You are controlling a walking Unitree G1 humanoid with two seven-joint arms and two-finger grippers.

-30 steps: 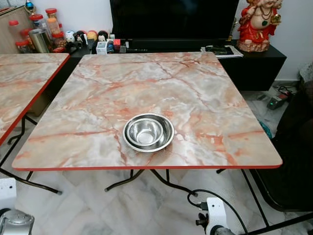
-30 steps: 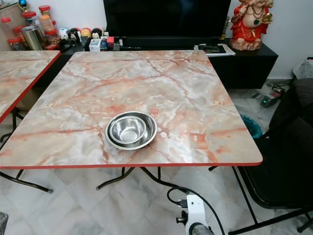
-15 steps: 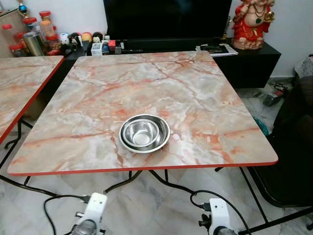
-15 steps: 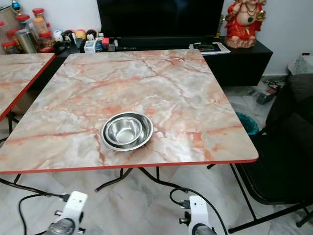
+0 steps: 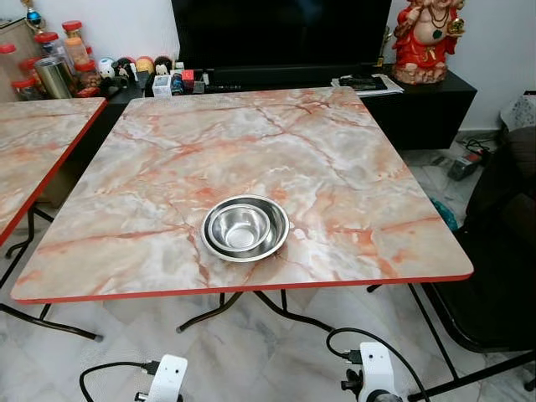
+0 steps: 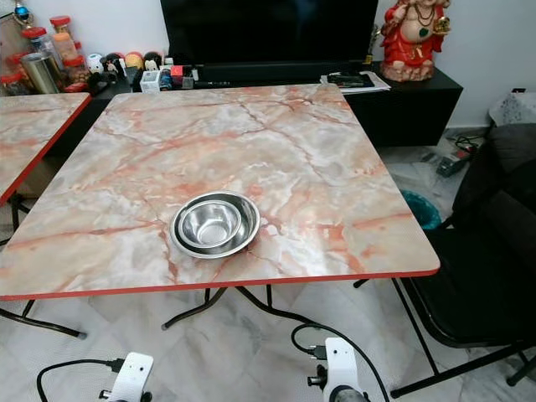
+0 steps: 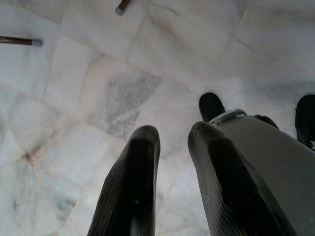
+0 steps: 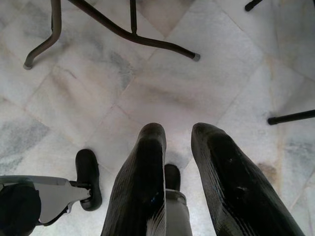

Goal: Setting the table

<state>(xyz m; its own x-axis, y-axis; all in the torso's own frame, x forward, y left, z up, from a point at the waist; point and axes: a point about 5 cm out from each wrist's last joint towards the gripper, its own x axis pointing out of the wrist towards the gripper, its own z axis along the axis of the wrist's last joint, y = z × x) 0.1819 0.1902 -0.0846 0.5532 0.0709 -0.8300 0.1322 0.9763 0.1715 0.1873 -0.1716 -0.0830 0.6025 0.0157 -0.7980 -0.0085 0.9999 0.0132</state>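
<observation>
Two steel bowls (image 5: 244, 228), a small one nested in a larger one, sit near the front edge of the marble-pattern table (image 5: 251, 126). Both arms hang low in front of the table, with the white left wrist (image 5: 166, 378) and right wrist (image 5: 373, 378) at the bottom of the eye views. In the left wrist view my left gripper (image 7: 173, 135) points down at the marble floor, open and holding nothing. My right gripper (image 8: 177, 130) is also open over the floor, with nothing in it and the table's legs (image 8: 123, 34) ahead.
A second marble table (image 5: 33, 142) stands at the left. Behind are a black TV cabinet (image 5: 427, 105), a TV (image 5: 280, 33), a red statue (image 5: 427, 38) and several jars (image 5: 50, 63). A black chair (image 5: 507, 251) is close on the right. Cables (image 5: 360, 339) trail on the floor.
The view has shifted slightly as the camera moved. The left wrist has swung in from the bottom left corner to the bottom middle. The bowls stay in place.
</observation>
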